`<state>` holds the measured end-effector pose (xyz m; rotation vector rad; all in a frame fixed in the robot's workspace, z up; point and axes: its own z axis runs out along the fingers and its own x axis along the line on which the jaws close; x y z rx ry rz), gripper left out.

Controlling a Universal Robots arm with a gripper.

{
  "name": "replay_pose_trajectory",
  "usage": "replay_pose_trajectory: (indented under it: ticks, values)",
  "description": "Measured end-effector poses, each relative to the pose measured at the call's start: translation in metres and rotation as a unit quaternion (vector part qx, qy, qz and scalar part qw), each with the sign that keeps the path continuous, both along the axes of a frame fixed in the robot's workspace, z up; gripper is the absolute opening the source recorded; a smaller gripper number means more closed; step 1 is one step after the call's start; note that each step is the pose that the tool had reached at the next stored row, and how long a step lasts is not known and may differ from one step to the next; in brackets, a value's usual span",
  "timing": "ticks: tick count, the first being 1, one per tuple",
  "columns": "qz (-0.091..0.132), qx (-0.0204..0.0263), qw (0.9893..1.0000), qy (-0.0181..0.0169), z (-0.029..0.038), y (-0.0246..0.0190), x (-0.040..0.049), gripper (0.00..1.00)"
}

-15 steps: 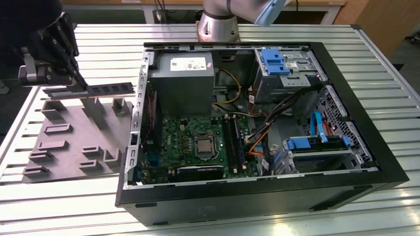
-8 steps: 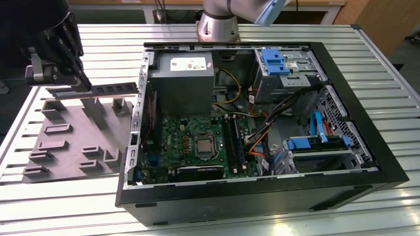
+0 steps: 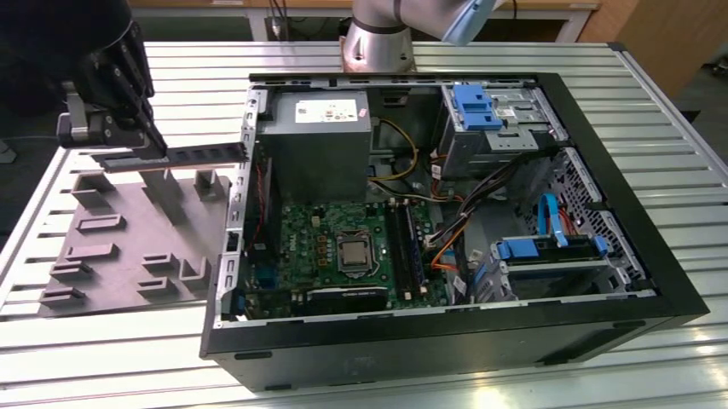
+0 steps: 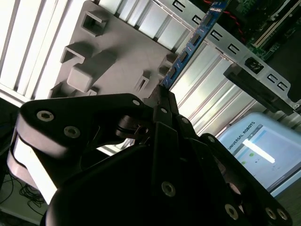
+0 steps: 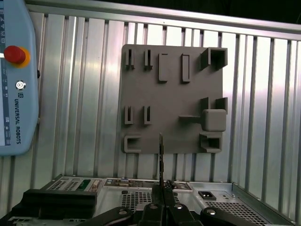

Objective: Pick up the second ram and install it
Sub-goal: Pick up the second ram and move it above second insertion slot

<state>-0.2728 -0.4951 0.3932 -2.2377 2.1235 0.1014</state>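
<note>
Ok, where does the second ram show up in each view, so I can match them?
Exterior view: the second ram hangs level over the grey block, to the exterior view's left of the computer case.
Second wrist view: its blue edge runs diagonally beside the grey block.
First wrist view: edge-on, a thin line from the end effector to the grey block's edge.
Shared landmark: the grey block with upright posts.
</note>
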Motion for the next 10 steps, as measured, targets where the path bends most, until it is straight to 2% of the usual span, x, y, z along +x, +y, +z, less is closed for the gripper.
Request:
replay_pose_trajectory:
  ticks: [10]
  values:
    - [0.000, 0.0000, 1.0000, 0.0000, 0.0000, 0.0000, 0.0094, 0.11]
